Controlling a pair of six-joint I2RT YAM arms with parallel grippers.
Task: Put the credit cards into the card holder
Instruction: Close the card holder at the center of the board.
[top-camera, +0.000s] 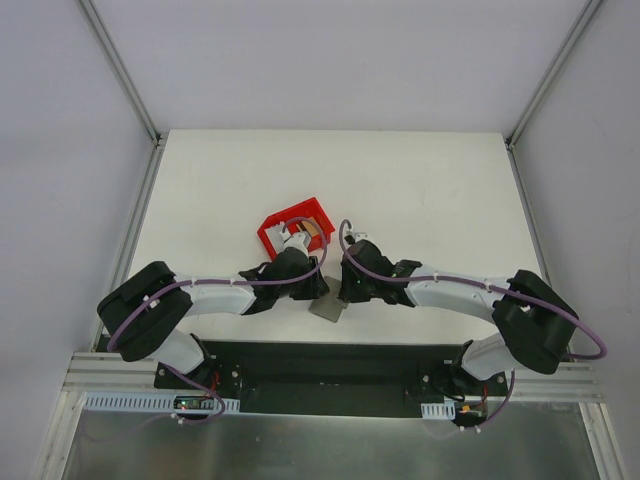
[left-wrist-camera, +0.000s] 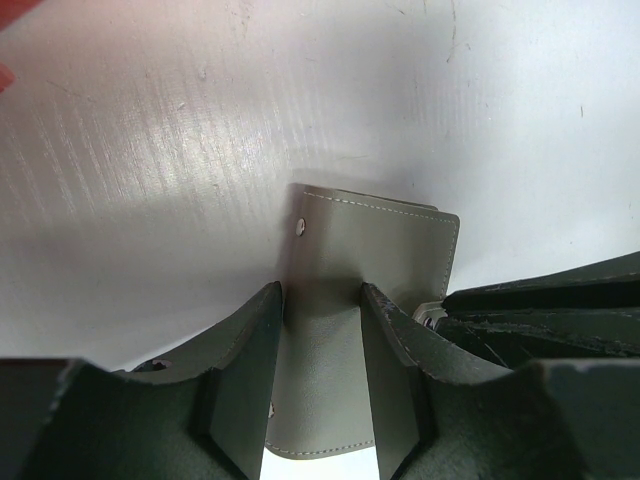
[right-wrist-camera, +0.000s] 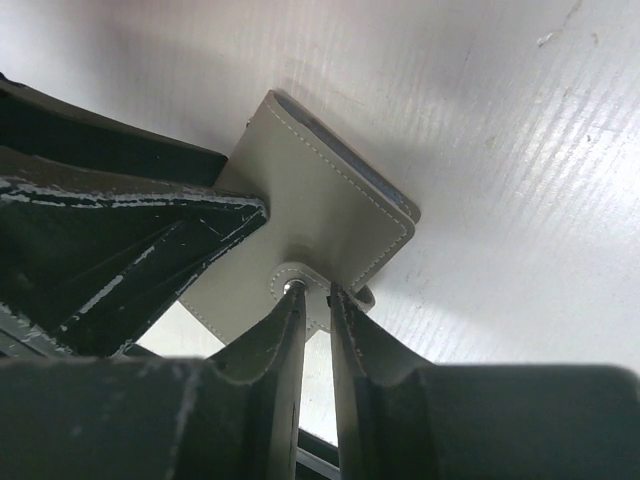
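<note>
The grey card holder (top-camera: 328, 308) lies on the white table between my two grippers. In the left wrist view the card holder (left-wrist-camera: 380, 250) lies under and between my left gripper's (left-wrist-camera: 322, 295) parted fingers, which rest on its flap. In the right wrist view my right gripper (right-wrist-camera: 315, 292) is nearly closed on the snap tab at the edge of the card holder (right-wrist-camera: 310, 210). From above, the left gripper (top-camera: 318, 290) and the right gripper (top-camera: 345, 292) meet over the holder. A tan card (top-camera: 312, 232) shows in the red bin (top-camera: 270, 230); a white card shows beside it.
The red bin stands just behind the left wrist, and its corner shows in the left wrist view (left-wrist-camera: 3, 75). The right gripper's black fingers (left-wrist-camera: 540, 310) are close beside the left one. The table's near edge is just below the holder.
</note>
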